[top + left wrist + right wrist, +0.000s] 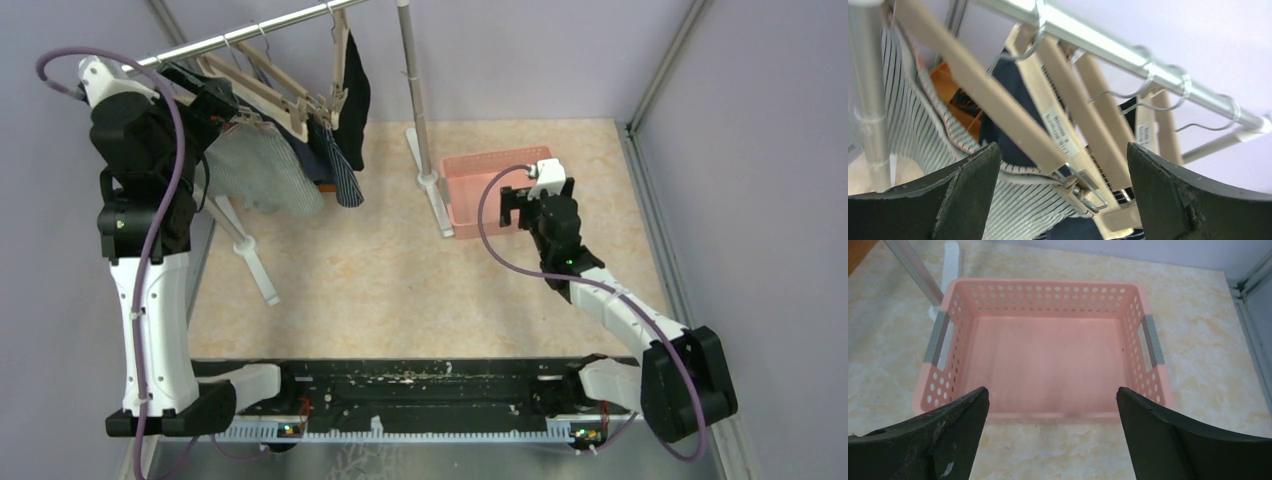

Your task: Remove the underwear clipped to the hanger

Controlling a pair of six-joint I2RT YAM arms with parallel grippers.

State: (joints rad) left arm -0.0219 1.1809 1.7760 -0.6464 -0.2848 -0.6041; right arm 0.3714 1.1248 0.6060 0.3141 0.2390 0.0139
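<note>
We are looking at two robot arms at the table (400,270), and each arm is carrying one end effector. The left end effector (1063,152) is reaching up high by the one shiny rail (1098,42). Its two fingers are standing wide apart, with nothing pinched between them. It is pointing at the wooden hangers (998,107), which are hanging on the rail by metal hooks (1036,37). We are counting four hooks in the left wrist view. The underwear (330,165) is hanging from these hangers, over the far left part of the table. From above we are counting four pieces: one grey striped piece (262,172), one plain dark blue piece, one dark blue striped piece (346,180) and one black piece (357,90). In the left wrist view the grey striped piece is hanging just beside the left finger. One small metal clip (1083,192) at the end of a hanger is pinching its edge. Something orange (948,90) is peeking out behind the grey cloth, and we are not able to tell what it is. The right end effector (1051,392) is hovering over one pink basket (1043,290). Its two fingers are also standing wide apart and are holding nothing. The basket is sitting on the table, just beside one upright pole (412,90) of the rack and well apart from the underwear.
</note>
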